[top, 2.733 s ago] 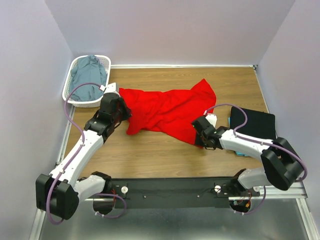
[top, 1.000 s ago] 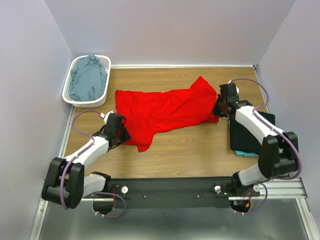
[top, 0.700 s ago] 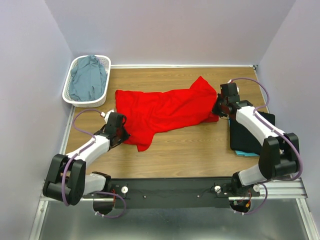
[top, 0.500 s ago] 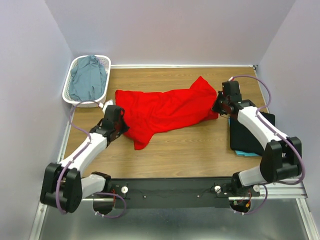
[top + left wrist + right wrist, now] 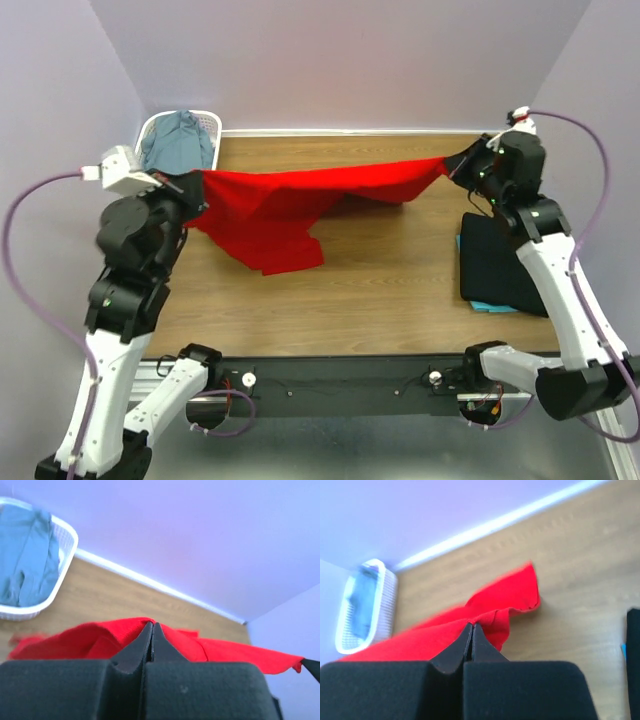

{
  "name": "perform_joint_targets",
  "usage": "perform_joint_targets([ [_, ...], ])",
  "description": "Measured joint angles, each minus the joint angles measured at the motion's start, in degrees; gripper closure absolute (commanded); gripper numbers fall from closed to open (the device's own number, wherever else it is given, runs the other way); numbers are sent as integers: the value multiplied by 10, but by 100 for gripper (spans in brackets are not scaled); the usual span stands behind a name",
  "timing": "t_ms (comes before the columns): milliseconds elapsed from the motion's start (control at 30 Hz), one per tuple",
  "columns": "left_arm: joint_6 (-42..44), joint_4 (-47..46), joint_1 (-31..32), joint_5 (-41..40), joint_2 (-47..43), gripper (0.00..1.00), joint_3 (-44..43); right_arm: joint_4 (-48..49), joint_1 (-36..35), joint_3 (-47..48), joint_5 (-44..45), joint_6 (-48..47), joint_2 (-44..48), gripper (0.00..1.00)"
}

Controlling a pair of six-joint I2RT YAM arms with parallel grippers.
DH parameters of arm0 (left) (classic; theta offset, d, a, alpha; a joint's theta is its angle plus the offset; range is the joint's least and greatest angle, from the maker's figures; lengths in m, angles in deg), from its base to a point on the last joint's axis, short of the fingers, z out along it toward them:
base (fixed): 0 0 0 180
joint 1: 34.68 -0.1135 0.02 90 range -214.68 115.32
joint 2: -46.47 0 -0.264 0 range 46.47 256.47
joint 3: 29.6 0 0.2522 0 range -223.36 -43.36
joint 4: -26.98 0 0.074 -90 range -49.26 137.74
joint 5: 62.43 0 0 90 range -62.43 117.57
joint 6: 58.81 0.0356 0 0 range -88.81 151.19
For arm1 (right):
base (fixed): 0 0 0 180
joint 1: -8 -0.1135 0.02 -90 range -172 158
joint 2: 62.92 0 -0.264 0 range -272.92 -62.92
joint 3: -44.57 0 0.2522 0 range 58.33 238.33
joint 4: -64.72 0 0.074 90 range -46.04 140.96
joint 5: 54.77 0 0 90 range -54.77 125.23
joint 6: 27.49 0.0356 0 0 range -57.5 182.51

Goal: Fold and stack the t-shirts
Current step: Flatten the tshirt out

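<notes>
A bright red t-shirt (image 5: 300, 195) hangs stretched in the air between both arms, its lower part drooping to the wood table. My left gripper (image 5: 196, 180) is shut on its left end (image 5: 120, 632). At the far right, my right gripper (image 5: 462, 160) is shut on the other end (image 5: 485, 617). A folded black t-shirt (image 5: 500, 265) lies at the right edge on top of a teal one (image 5: 492, 307), of which only a sliver shows. A grey-blue t-shirt (image 5: 175, 140) lies in the white basket (image 5: 212, 125).
The white lattice basket (image 5: 62, 560) stands in the back left corner against the wall. Lilac walls close in the table on three sides. A black rail (image 5: 340, 380) with the arm bases runs along the near edge.
Both arms have risen and pulled apart, lifting the red t-shirt off the table and stretching it between them. The left gripper closed on the shirt's left end.
</notes>
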Motion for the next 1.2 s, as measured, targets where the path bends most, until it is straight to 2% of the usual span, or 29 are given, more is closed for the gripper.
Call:
perform_joint_targets([
  [200, 5, 24, 0, -13, -33, 100, -100, -42, 0, 117, 0, 0, 49, 100],
  [433, 12, -12, 0, -16, 4, 100, -166, -44, 0, 237, 0, -7, 40, 99],
  [600, 22, -91, -1, -15, 96, 100, -155, -26, 0, 274, 4, -22, -56, 100],
  [667, 25, -124, -4, -11, 130, 100, -147, -18, 0, 279, 9, -27, -114, 100],
  [800, 35, -210, -37, 28, 257, 100, -154, -8, 1, 328, 15, -41, -263, 100],
  [933, 39, -247, -83, 97, 428, 100, -289, -17, 3, 466, 13, -50, -403, 99],
  [1000, 40, -250, -101, 129, 490, 100, -363, -16, 5, 531, 13, -53, -442, 99],
  [1100, 48, -247, -118, 176, 558, 100, -496, -10, 5, 597, 14, -57, -456, 100],
  [1200, 55, -253, -130, 200, 568, 100, -563, 20, 5, 615, 16, -65, -430, 100],
])
